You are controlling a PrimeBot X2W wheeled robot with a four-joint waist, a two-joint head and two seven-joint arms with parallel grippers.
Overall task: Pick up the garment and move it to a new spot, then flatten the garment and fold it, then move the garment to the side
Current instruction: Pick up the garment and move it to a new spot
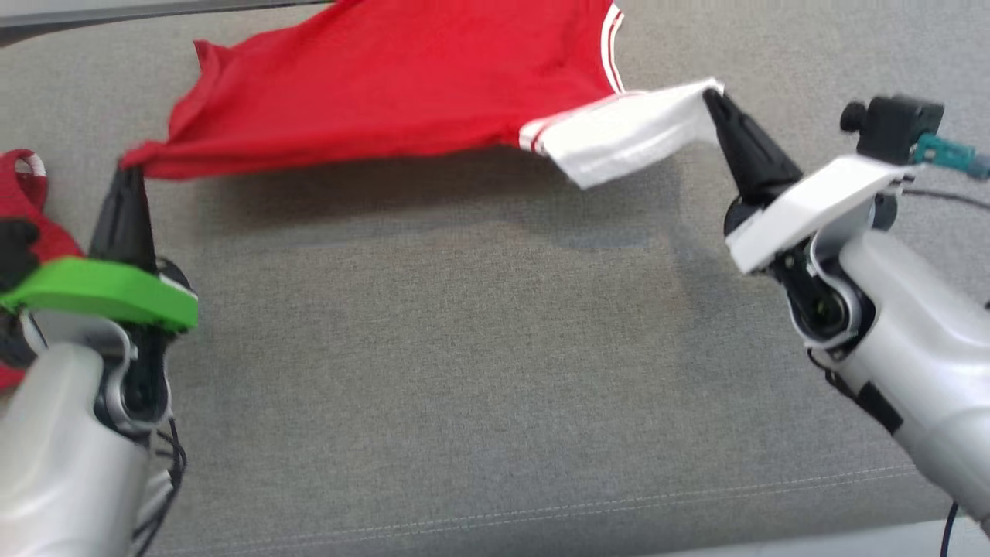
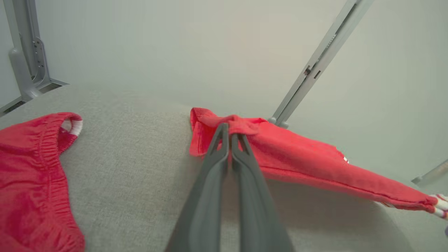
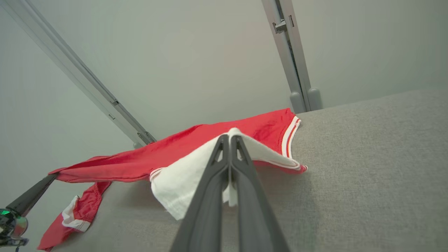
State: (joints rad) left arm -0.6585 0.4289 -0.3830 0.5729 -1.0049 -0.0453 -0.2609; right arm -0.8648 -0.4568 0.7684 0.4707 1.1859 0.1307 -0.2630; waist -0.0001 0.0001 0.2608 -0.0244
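Head view: the garment (image 1: 387, 85), a red top with a white sleeve (image 1: 626, 131), hangs stretched at 12 o'clock over the grey padded surface (image 1: 464, 348). The left gripper (image 1: 130, 174), at 9 o'clock, is clamped on a red corner. The right gripper (image 1: 710, 97), at 2 o'clock, pinches the sleeve end. Both holds are thin tip pinches, so pulling harder apart could slip the cloth free. A sleeve hold may also let the body settle crooked.

Left wrist view: the fingers are closed together on a bunched red hem, and the cloth runs taut toward 4 o'clock. A second red piece (image 2: 31, 175) lies at 8 o'clock and might snag.

Right wrist view: the fingers are closed on folded white fabric, and the smooth red body spreads toward 9 o'clock. Striped trim shows at 2 o'clock.
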